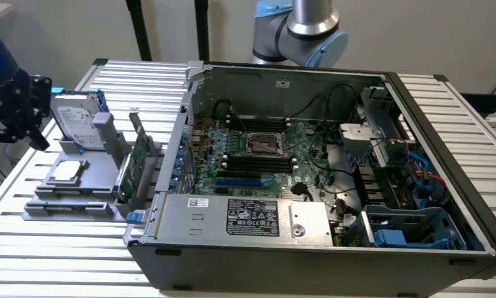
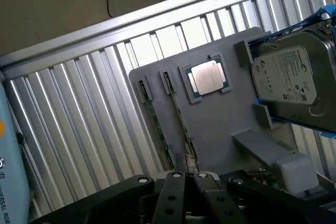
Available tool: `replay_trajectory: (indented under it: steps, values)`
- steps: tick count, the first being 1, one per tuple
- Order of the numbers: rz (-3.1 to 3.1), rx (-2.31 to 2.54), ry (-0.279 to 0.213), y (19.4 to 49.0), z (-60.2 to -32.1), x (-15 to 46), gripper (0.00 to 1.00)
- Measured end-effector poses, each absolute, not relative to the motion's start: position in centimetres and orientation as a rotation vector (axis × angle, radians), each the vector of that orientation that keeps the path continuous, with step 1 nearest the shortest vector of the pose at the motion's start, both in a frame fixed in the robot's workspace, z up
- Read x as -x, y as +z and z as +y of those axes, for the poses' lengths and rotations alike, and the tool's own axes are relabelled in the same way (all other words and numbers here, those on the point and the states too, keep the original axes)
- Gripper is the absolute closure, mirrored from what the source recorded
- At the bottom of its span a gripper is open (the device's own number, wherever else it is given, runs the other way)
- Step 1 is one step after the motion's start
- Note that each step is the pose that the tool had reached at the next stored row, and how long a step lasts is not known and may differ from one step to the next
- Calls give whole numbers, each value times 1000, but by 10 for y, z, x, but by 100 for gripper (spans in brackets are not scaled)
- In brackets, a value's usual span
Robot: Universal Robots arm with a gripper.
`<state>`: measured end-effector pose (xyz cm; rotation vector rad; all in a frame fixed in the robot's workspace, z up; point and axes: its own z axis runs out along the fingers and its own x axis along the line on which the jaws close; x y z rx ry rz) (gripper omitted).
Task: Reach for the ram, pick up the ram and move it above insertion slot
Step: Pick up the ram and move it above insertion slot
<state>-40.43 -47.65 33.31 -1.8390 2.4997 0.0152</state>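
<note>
The ram is a thin green stick standing on edge in a grey holder at the exterior view's left, beside the open computer case. Seen edge-on in the wrist view, the ram runs toward my gripper. Both fingertips stand close together with a narrow gap and hold nothing. In the exterior view my black gripper hovers above and left of the holder, apart from the ram. The motherboard's black slots lie inside the case.
A silver hard drive and a CPU chip share the holder, along with a second green card next to the ram. The case walls, power supply and cables crowd the motherboard. The table is ribbed aluminium.
</note>
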Motion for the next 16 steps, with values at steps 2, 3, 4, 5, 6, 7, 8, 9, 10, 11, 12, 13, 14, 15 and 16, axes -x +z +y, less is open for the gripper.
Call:
replay_trajectory:
  steps: [2,3,4,5,6,7,8,9,10,11,12,13,14,15,16]
  values:
    - [2466,1883,15,333,-476,404,89]
    - [2449,1905,15,332,-476,404,89]
    - [2432,1926,15,332,-476,404,89]
    - [2412,1950,15,332,-476,404,89]
    - [2394,1971,16,332,-476,404,89]
    - [2376,1993,16,331,-476,404,89]
    - [2358,2014,16,331,-476,404,89]
    - [2340,2035,16,331,-476,404,89]
    - [2321,2056,16,330,-476,404,89]
    - [2302,2077,16,330,-476,404,89]
    - [2282,2098,16,330,-476,404,89]
    - [2263,2118,16,330,-476,404,89]
    - [2244,2138,16,329,-476,404,89]
    - [2224,2158,16,329,-476,404,89]
    - [2204,2178,16,328,-476,404,89]
